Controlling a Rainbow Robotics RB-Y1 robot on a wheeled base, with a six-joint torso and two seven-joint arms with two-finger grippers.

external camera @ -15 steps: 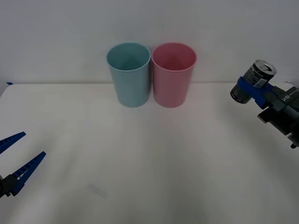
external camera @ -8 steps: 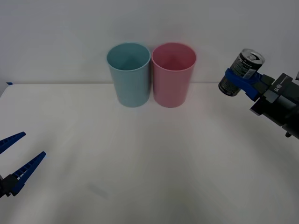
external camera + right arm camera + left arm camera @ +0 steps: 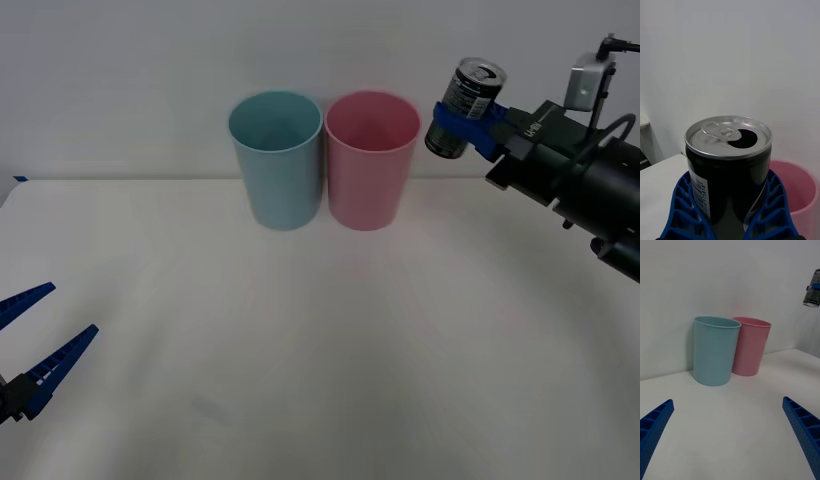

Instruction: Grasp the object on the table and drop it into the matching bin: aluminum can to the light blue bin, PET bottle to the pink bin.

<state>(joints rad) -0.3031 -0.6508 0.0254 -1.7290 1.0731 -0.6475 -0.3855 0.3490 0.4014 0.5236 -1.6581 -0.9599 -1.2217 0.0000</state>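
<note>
Because the wide, flat white tabletop carries nothing but the two bins at its far edge, the carrying arm has open air to travel through. Standing side by side and nearly touching are the tall, tapered light blue plastic bin and its same-sized pink plastic twin, the pink one nearer the robot's right. Held high, above rim height, the right gripper has its blue ribbed fingers clamped on the small dark grey-green aluminium can, gripping the body low so the silver top and pull tab stay upright and free. That height looks chosen to clear the rims on the way across. At this point the can hangs just to the right of the pink bin, high above the table. Since a can belongs in the light blue bin, the pink bin lies directly between load and goal; releasing too soon would likely sort it wrongly. Low at the near left, the left gripper waits spread wide, holding nothing.
</note>
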